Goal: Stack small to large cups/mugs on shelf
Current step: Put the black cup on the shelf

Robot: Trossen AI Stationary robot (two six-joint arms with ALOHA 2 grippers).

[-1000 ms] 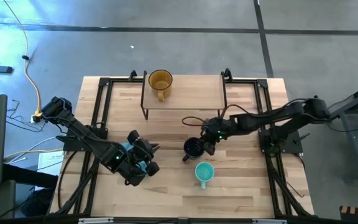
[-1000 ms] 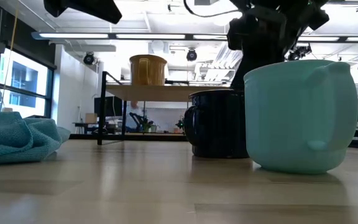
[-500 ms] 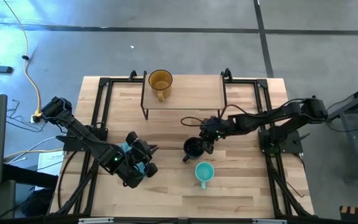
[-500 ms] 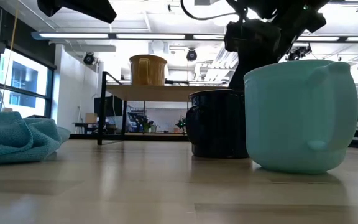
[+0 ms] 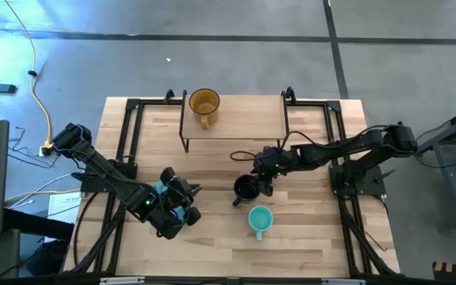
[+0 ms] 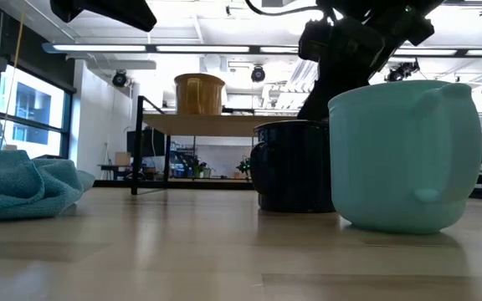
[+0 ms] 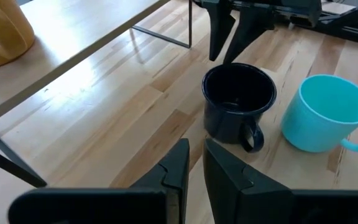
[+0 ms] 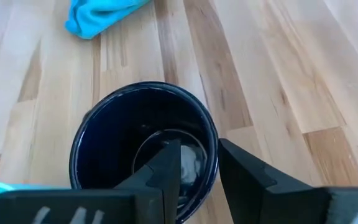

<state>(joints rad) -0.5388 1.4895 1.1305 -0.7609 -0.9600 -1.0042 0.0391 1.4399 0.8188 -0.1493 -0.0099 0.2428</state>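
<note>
Two fingers straddle the black mug's rim as the right pincer [image 5: 264,179] lines up its grasp.

Seen from above, the right pincer hangs at the black mug [image 5: 245,188], at its 1 o'clock edge, fingers spread with one inside the wall and one outside, not yet closed on it. A clean lift probably calls for sinking a little deeper before pinching, keeping clear of the handle at 7 o'clock and the teal mug [image 5: 260,219] just beside it at 5 o'clock. The amber mug [image 5: 204,104] already waits on the shelf [image 5: 244,119], up at 11 o'clock; the black one likely goes inside it, lowered level. The left pincer [image 5: 182,198], fingers narrowly parted and empty, idles at 9 o'clock over the blue cloth [image 5: 168,198] on the worktop [image 5: 307,237].
</note>
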